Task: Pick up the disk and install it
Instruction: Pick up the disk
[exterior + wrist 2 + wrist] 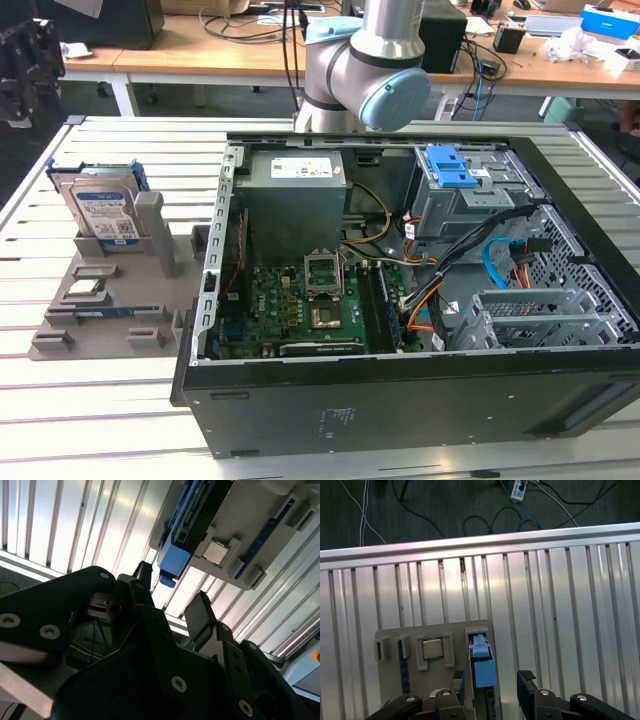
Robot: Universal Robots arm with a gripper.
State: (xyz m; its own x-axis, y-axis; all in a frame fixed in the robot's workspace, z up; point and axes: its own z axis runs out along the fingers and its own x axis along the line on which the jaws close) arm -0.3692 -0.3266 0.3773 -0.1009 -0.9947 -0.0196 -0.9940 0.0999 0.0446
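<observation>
- The gripper (492,680) has its black fingers (526,677) spread apart and holds nothing.
- In the first wrist view the disk (482,667) lies beyond the fingers, clear of them.
- It stands on edge in a grey holder (110,325) at the exterior view's left, with a processor chip (86,290) just beside it.
- The open computer case (400,420) takes up the centre and right, with its drive cage (455,190) at the upper right.

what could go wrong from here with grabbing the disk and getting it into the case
1. The disk may end up off-centre in the open hand, close to one finger. Closing could tip it or jam it in the grey holder.
2. The processor chip sits beside the disk's slot, so a finger may clip it.
3. Black cables cross in front of the drive cage and may snag the disk.
</observation>
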